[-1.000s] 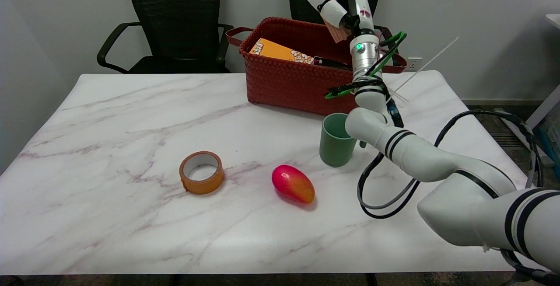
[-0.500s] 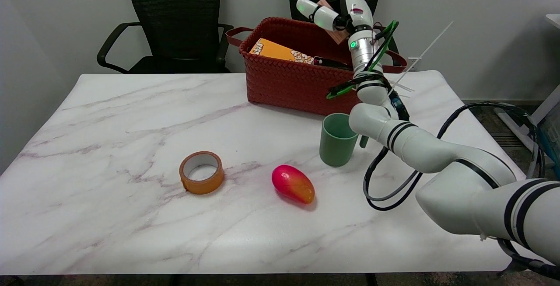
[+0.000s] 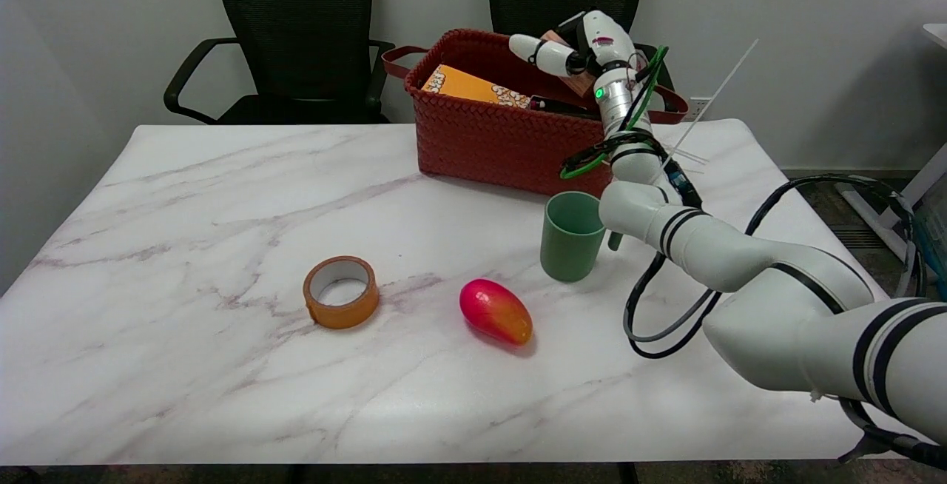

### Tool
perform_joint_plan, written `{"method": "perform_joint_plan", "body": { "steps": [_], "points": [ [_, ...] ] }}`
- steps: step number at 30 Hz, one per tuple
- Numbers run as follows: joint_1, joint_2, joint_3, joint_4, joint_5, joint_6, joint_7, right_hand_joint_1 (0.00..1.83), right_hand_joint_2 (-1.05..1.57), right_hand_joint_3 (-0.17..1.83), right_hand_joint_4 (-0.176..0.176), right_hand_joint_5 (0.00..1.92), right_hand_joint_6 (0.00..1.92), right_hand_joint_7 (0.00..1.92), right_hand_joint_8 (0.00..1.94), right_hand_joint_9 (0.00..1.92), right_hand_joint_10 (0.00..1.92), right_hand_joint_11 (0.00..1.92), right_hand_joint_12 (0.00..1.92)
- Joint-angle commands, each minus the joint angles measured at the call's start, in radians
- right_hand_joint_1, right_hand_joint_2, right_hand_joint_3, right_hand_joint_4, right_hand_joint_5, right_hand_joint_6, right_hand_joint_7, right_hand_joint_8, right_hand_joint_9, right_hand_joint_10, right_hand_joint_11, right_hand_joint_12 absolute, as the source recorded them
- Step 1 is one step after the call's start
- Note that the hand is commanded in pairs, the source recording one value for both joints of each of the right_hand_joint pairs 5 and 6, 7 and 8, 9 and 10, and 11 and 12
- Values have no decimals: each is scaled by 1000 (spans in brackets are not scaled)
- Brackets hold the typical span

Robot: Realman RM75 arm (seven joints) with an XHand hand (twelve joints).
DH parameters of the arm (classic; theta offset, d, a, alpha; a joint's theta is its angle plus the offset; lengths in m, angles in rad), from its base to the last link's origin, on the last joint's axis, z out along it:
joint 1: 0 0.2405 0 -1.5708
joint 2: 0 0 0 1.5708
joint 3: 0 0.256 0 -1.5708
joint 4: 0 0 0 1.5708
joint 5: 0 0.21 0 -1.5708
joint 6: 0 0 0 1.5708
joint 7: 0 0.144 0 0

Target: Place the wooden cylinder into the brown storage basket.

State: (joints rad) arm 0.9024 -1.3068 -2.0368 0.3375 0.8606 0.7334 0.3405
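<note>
1. Right hand (image 3: 573, 51) holds the light-brown wooden cylinder (image 3: 571, 78) above the right end of the brown woven storage basket (image 3: 488, 140). Only parts of the cylinder show between the fingers, so the exact grip cannot be read.
2. Contents on the basket's left side: an orange printed box (image 3: 473, 89) leans there, with a dark object (image 3: 558, 106), too hidden to identify, just beside it. The release should aim at the free space to the right of these.
3. The hand should be lowered until the cylinder sits below the rim before the fingers part; a drop from above the rim risks a bounce off the box or the wall.
4. The fingers should open gradually and the hand withdraw upward, clear of the basket's right handle (image 3: 673, 103).
5. The forearm passes just beside the green plastic cup (image 3: 570, 236) on the white marble table (image 3: 222, 195). Any retreat should lift first so the elbow does not tip it.
6. The orange tape roll (image 3: 341, 292) and the red-yellow mango (image 3: 495, 311) lie well apart from the path and need no allowance.
</note>
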Motion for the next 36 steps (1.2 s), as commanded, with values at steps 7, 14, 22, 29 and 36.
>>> {"method": "perform_joint_plan", "body": {
  "steps": [7,14,22,29,36],
  "points": [
    [1,6,48,-73,-13,-51,-40,596,1380,-175,0,1466,1466,1611,1611,1554,1554,1657,1657],
    [-2,6,40,-50,-13,-74,-34,603,1217,-175,0,793,793,923,923,782,782,1248,1248],
    [-19,18,48,-2,-7,-104,-30,556,980,-175,0,141,141,344,344,388,388,773,773],
    [-76,65,48,151,150,-168,-28,375,983,752,0,0,0,0,0,0,0,111,111],
    [-193,149,68,389,276,-142,-27,337,1029,944,0,0,0,0,0,0,0,19,19]
  ]
}}
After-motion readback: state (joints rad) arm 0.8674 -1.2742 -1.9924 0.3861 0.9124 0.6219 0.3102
